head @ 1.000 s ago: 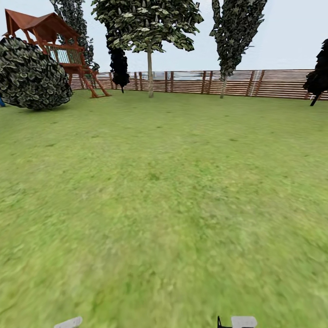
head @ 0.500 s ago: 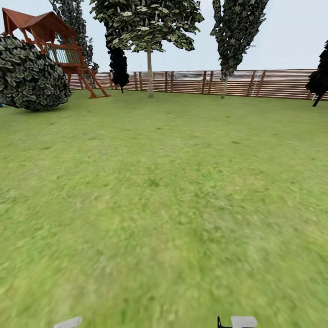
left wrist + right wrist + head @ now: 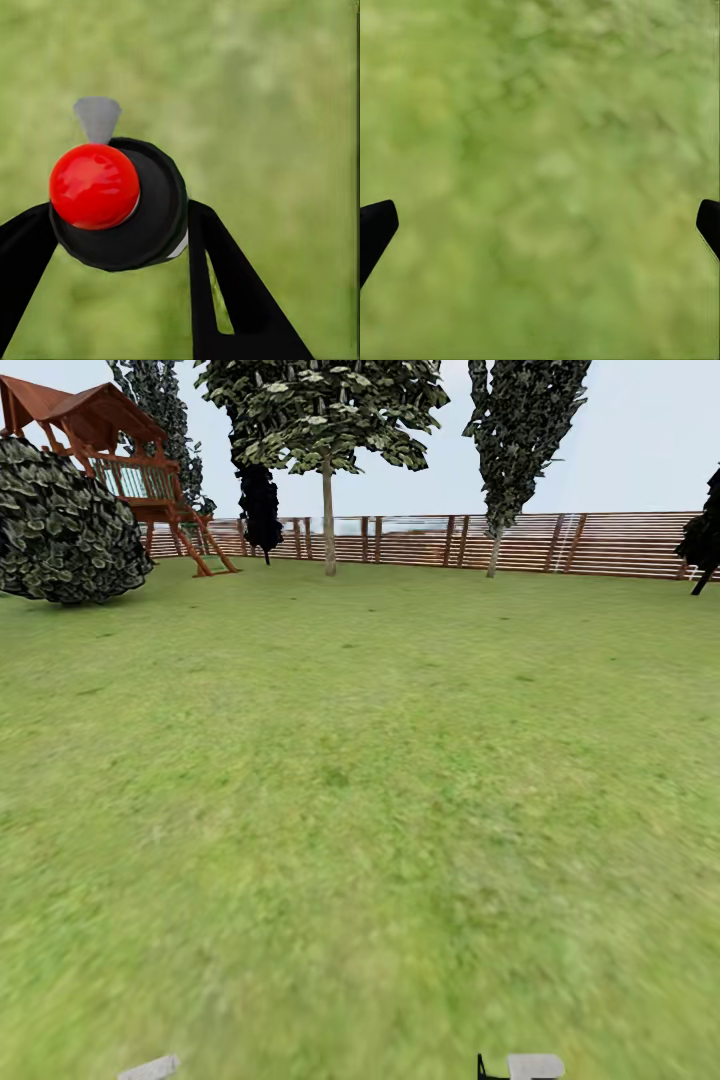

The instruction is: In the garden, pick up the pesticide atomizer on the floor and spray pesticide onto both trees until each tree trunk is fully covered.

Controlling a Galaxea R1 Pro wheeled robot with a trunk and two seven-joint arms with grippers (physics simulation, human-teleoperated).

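The pesticide atomizer (image 3: 120, 206), a black round body with a red cap and a grey nozzle, sits between the jaws of the left gripper (image 3: 120, 247); the fingers (image 3: 225, 292) press against its sides, so the left jaws are grasping it above the floor (image 3: 285, 112). The jaws of the right gripper (image 3: 540, 225) are released, spread wide over bare grass.

Since one second ago, the head view has shifted slightly: the round bush (image 3: 65, 525) and wooden playhouse (image 3: 110, 445) lie nearer its left edge. This indicates that the base is turning or driving, not that objects moved.

Pickup appears complete. The robot is likely in transit across the garden (image 3: 360, 760) toward the slatted fence (image 3: 560, 542). The thin-trunked tree (image 3: 328, 510) ahead does not match a thick spray target. No pesticide cloud is visible.
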